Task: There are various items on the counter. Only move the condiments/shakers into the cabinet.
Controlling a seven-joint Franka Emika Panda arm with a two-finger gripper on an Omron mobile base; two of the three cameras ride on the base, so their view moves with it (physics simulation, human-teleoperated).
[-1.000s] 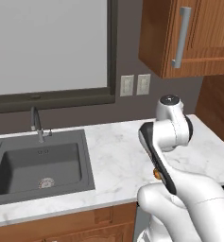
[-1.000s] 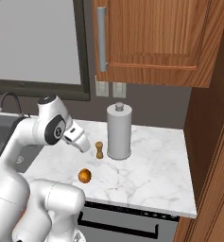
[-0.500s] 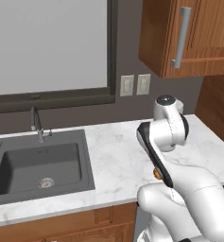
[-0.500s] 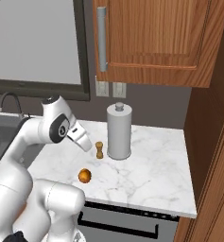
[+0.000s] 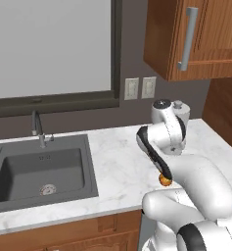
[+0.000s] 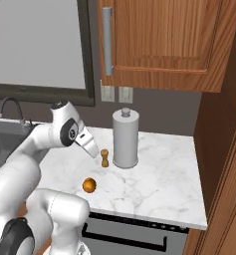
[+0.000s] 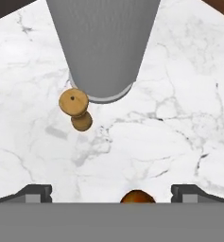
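Observation:
A small wooden shaker (image 6: 105, 158) stands upright on the white marble counter (image 6: 159, 184), just left of a tall grey canister (image 6: 125, 138). An orange fruit (image 6: 89, 185) lies nearer the front edge. My gripper (image 6: 93, 149) hovers close to the left of the shaker, tilted down toward it. In the hand view the gripper (image 7: 116, 193) is open and holds nothing; the shaker (image 7: 75, 108) lies ahead and left of centre, against the canister (image 7: 104, 42), and the fruit (image 7: 137, 196) peeks between the finger tips. The brown cabinet (image 6: 164, 40) hangs above with its door shut.
A dark inset sink (image 5: 39, 171) with a faucet (image 5: 37, 128) lies to the left. A wooden side panel (image 6: 219, 149) bounds the counter on the right. The cabinet's grey bar handle (image 6: 107, 40) is above the canister. Bare marble spreads right of the canister.
The hand has crept a little to the right, closer to the wooden shaker. The jaws stayed open, and the things on the counter have not moved.

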